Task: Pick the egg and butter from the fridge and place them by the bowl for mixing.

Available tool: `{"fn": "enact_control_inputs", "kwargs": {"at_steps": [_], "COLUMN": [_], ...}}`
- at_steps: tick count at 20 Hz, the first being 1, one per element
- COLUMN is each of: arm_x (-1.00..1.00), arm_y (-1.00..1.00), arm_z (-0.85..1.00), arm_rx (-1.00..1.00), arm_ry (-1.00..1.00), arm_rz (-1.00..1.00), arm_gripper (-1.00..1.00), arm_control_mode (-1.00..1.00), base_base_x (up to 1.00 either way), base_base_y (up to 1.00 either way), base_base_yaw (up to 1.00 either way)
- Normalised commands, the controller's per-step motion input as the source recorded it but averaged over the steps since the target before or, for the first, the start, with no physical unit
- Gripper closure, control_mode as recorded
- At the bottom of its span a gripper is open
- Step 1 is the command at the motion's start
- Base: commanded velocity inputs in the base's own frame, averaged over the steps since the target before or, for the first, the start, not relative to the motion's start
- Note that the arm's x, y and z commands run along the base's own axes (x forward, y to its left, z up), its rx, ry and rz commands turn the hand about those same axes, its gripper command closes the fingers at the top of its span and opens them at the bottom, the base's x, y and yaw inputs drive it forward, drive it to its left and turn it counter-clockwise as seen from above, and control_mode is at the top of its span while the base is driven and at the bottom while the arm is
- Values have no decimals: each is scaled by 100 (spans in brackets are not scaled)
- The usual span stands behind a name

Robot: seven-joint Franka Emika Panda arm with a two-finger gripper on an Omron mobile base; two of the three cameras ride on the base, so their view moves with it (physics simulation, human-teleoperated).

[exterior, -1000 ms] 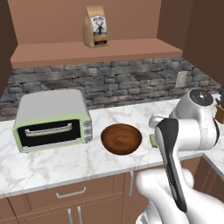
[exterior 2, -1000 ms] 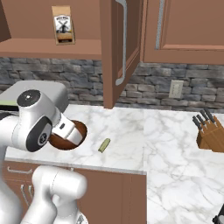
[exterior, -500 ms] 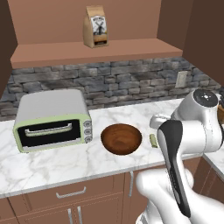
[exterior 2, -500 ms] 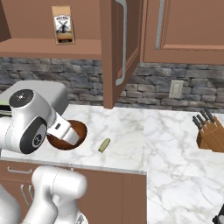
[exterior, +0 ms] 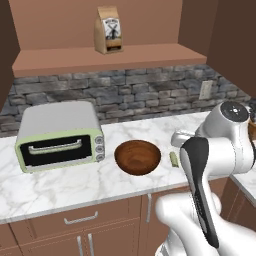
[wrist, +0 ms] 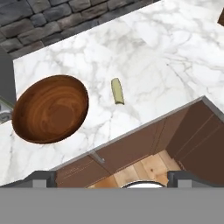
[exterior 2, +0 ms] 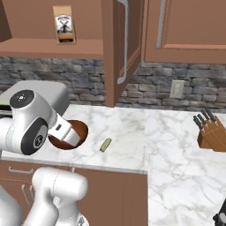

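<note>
The dark reddish-brown wooden bowl [exterior: 138, 157] [exterior 2: 73, 133] [wrist: 50, 108] sits on the white marble counter [exterior: 60, 182], right of the toaster oven. A small pale yellow-green stick [exterior: 173, 159] [exterior 2: 105, 145] [wrist: 117, 91], the butter by its look, lies flat on the counter a short way right of the bowl, not touching it. My gripper [wrist: 116, 180] hovers above the counter's front edge. It is open, its dark fingertips [wrist: 43, 177] stand wide apart, and nothing is between them. The egg and the fridge are out of view.
A pale green toaster oven [exterior: 60, 135] stands left of the bowl. A coffee bag [exterior: 109, 30] is on the wooden shelf above. An open cabinet door [exterior 2: 119, 48] hangs over the counter. A knife block [exterior 2: 212, 132] stands at the far right.
The arm's upper joints have swung a little sideways. The bowl and the stick lie where they were, and the gripper has stayed open.
</note>
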Motion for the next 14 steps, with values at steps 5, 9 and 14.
{"fn": "enact_control_inputs", "kwargs": {"at_steps": [5,9,14], "arm_x": [0,0,0], "arm_y": [0,0,0], "arm_z": [0,0,0], "arm_rx": [0,0,0], "arm_ry": [0,0,0], "arm_rz": [0,0,0], "arm_gripper": [-100,-100,-100], "arm_control_mode": [100,100,100], "base_base_x": [-70,-67,-45], "base_base_y": [8,16,24], "base_base_yaw": [-11,-19,-5]}}
